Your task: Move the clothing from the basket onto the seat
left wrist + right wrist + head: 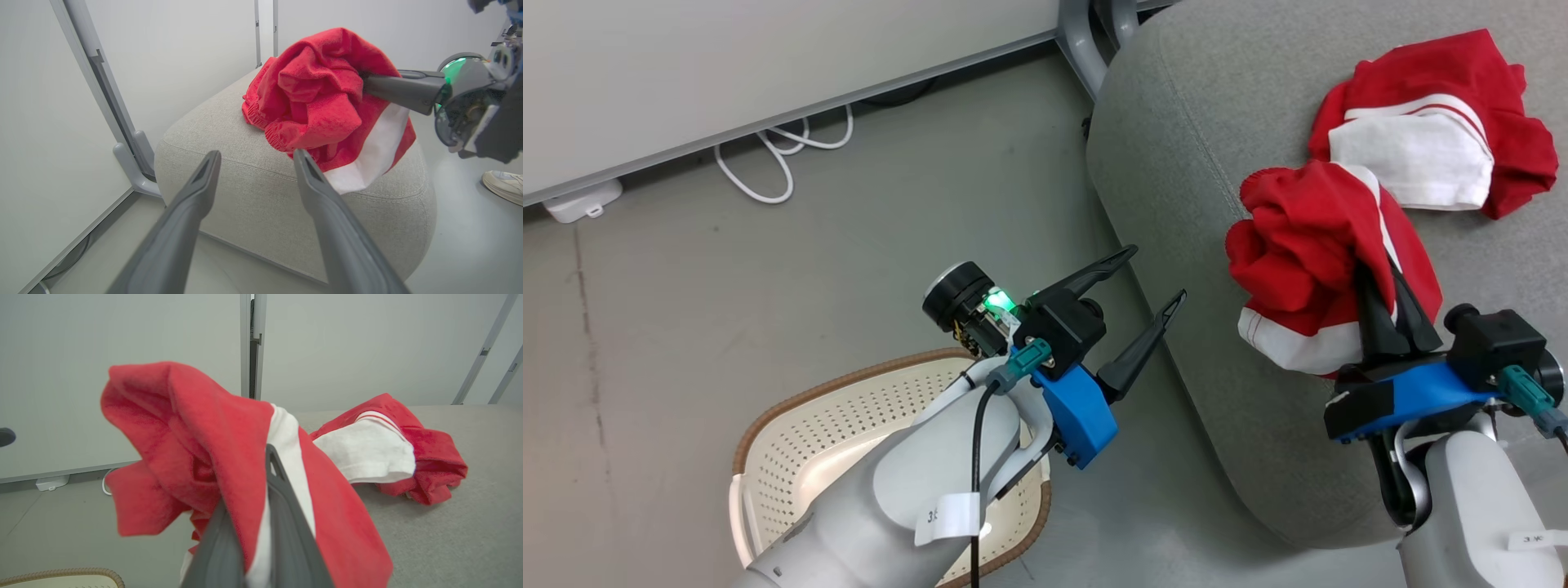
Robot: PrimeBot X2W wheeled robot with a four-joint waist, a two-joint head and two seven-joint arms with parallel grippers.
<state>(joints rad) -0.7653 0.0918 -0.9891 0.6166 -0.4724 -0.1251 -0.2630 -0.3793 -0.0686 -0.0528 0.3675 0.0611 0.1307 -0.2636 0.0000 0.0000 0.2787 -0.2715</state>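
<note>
nearly done: one red-and-white garment (1429, 131) lies on the seat (1176, 163). the right gripper (1384, 302) is clamped on the second garment (1298, 253), bunched over the seat's near edge and not yet released. the left gripper (1156, 273) is spread apart beside the seat, above the basket (849, 433).

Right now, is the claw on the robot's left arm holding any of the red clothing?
No: the left gripper has its two fingers spread apart with nothing between them; the right gripper pinches the red-and-white garment.
</note>
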